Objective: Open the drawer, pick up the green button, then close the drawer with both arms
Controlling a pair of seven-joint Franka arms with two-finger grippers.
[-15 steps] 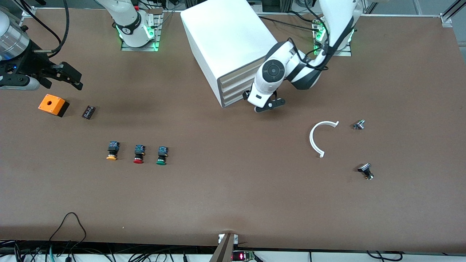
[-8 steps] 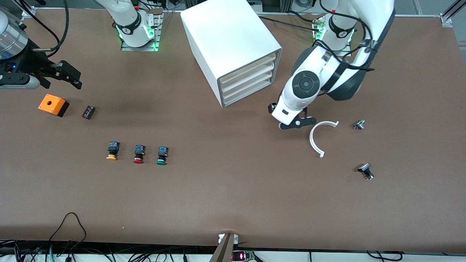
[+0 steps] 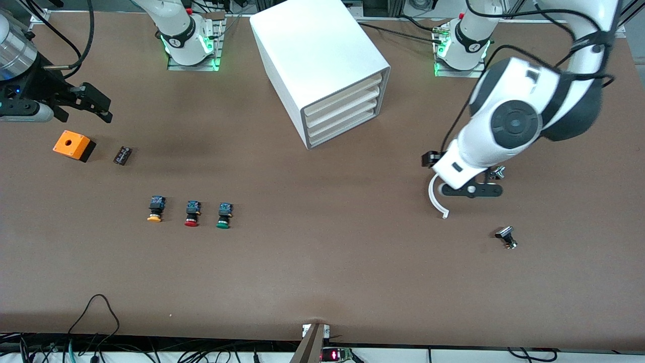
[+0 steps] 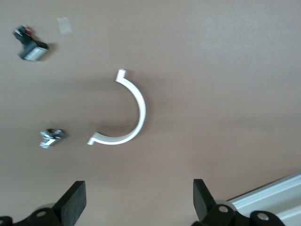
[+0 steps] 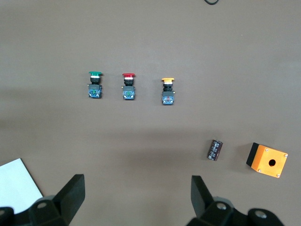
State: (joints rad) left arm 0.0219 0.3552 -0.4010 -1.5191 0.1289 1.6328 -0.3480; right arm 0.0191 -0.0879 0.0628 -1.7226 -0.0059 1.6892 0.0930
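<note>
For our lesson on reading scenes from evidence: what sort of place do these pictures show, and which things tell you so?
Most likely a robotics lab test bench. Two arms are bolted along one edge of a brown table; loose cables trail at its other edge; and staged parts lie in a neat row, such as the green button.

The left gripper (image 3: pixel 456 177) is held above the bench toward the left arm's end, fingers spread wide and empty. The right gripper (image 3: pixel 95 106) is likewise held aloft, fingers apart, empty.
</note>
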